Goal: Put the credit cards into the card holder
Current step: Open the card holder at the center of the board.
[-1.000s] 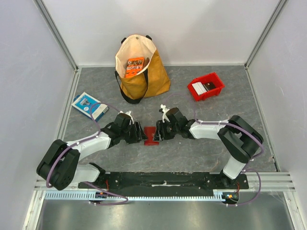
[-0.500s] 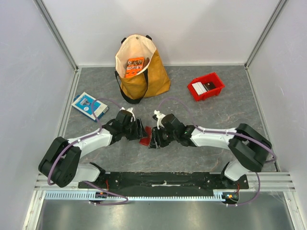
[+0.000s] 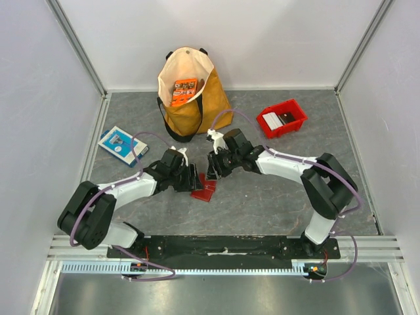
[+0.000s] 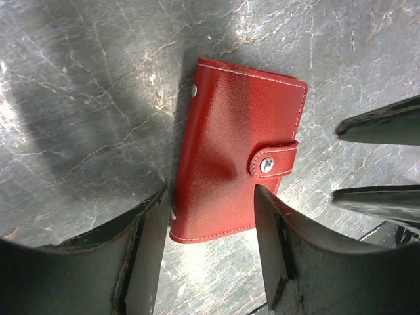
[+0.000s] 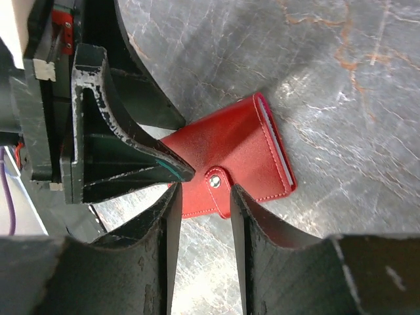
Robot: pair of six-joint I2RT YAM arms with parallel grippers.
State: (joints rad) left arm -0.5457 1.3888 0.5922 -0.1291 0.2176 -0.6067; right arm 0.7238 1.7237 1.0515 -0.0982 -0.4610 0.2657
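Note:
The card holder (image 3: 205,189) is a red wallet lying closed on the grey table, snap tab fastened. It also shows in the left wrist view (image 4: 239,154) and the right wrist view (image 5: 230,154). My left gripper (image 3: 194,178) is open and low over it, with the wallet's near edge between the jaws (image 4: 210,246). My right gripper (image 3: 214,172) is open just beyond the tab side (image 5: 202,220), holding nothing. The credit cards, one whitish (image 3: 270,121) and one dark (image 3: 287,118), lie in the red bin.
The red bin (image 3: 293,107) stands at the back right. A yellow tote bag (image 3: 197,115) with an orange packet (image 3: 184,91) inside stands at the back centre. A blue-and-white flat box (image 3: 120,144) lies at the left. The two grippers' fingers are very close together.
The wallet has turned and now lies tilted, a little left of where it was. My right gripper rose and drew back a little. My left gripper edged forward.

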